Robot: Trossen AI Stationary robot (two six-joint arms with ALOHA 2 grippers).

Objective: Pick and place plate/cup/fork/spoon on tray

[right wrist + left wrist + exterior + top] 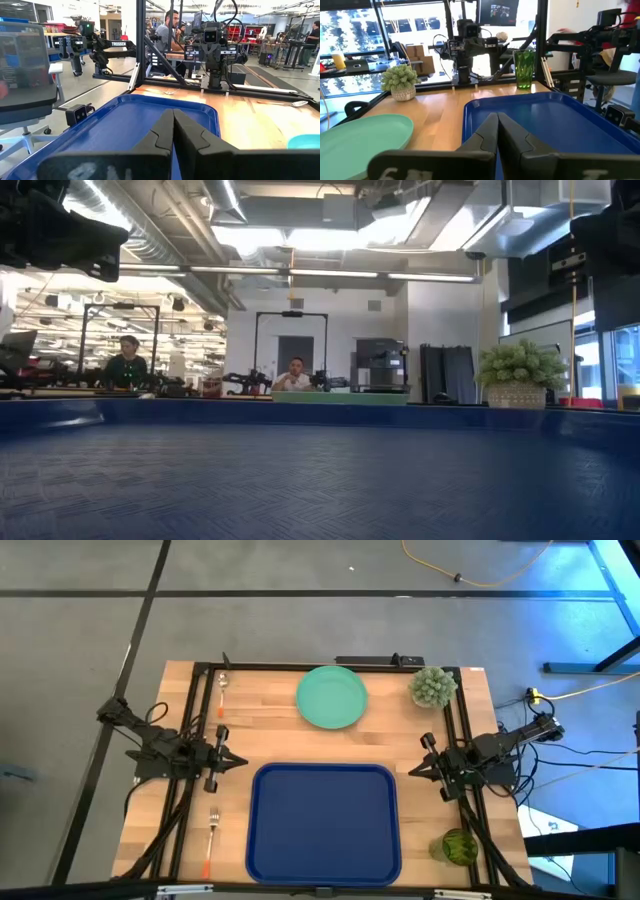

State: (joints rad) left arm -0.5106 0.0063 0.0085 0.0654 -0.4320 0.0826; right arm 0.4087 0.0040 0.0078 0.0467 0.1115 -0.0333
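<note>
High view: nothing on tray [324, 825] yet, all four pieces left. Plate [332, 696] at 12 o'clock, spoon [221, 690] at 10, fork [211, 836] at 9, cup [458, 846] at 3. Left gripper [238, 761] and right gripper [412, 772] both closed, empty, flanking tray.

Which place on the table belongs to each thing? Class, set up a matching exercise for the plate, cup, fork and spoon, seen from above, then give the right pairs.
Things:
1. plate
2. cup
3. fork
4. spoon

Places in the view from above:
A. left of the tray, near the bottom edge
B. top left corner of the table
C. right of the tray, near the bottom edge
D. above the tray, left of the plant

Pairs: 1-D, 2-C, 3-A, 4-B
</note>
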